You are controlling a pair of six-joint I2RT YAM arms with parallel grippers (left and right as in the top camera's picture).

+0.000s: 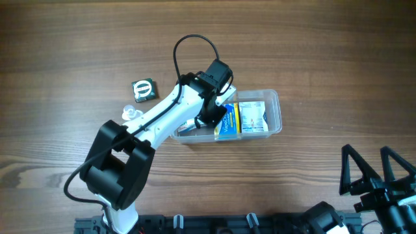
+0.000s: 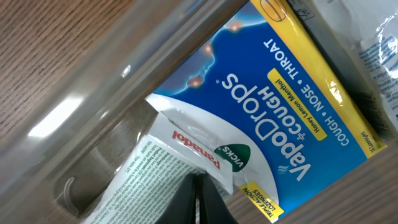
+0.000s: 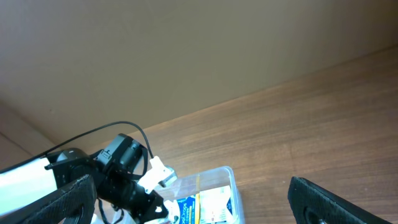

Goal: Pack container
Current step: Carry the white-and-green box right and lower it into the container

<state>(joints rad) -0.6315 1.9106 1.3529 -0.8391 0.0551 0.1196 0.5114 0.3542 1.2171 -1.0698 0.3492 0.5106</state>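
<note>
The clear plastic container lies right of the table's middle. It holds a blue VapoDrops box and a white packet. My left gripper reaches into the container's left end. In the left wrist view its fingers are pressed together at the edge of a white Panadol pack. That pack leans over the VapoDrops box beside the container wall. My right gripper is open and empty at the front right, far from the container.
A small green box lies left of the container. A small clear plastic piece sits next to the left arm. The left arm's cable loops above the container.
</note>
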